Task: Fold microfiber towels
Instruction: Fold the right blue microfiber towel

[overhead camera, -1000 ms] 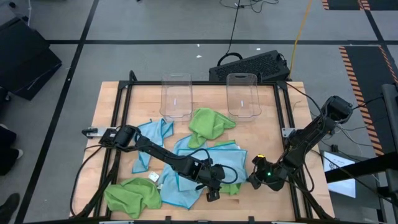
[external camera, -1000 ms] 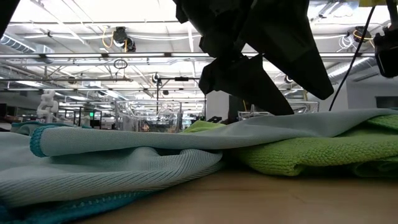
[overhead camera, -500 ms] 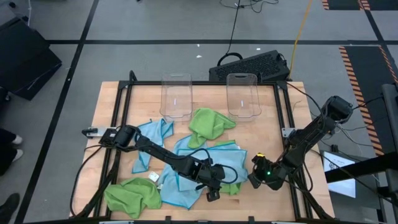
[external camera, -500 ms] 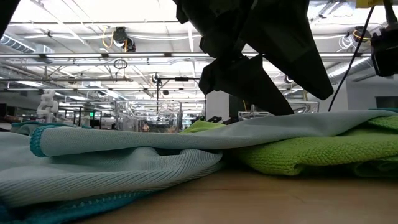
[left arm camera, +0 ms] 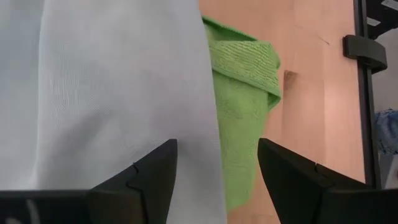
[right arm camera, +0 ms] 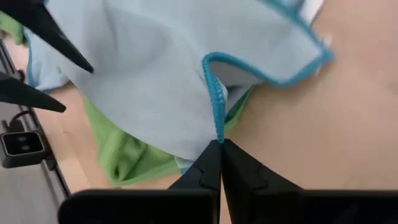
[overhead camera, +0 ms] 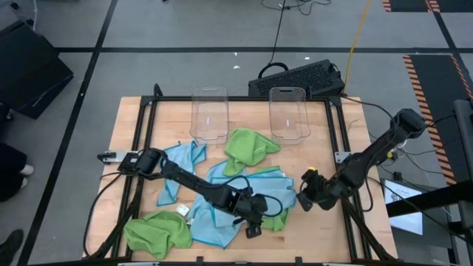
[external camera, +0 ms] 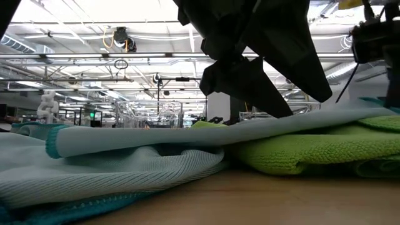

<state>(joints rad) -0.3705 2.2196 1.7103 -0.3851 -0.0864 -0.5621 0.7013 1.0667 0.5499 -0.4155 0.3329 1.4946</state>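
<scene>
Your right hand (overhead camera: 301, 198) pinches the light blue microfiber towel's (overhead camera: 267, 186) right edge mid-counter; left hand (overhead camera: 253, 222) spread over it. Two clear plastic bins (overhead camera: 210, 114) far; three lime green towels (overhead camera: 249, 148).

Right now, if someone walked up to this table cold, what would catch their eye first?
Probably the heap of lime green and light blue towels spread over the near half of the table. The right gripper is shut on the light blue towel's edge, and the left gripper hovers open over the heap.
</scene>
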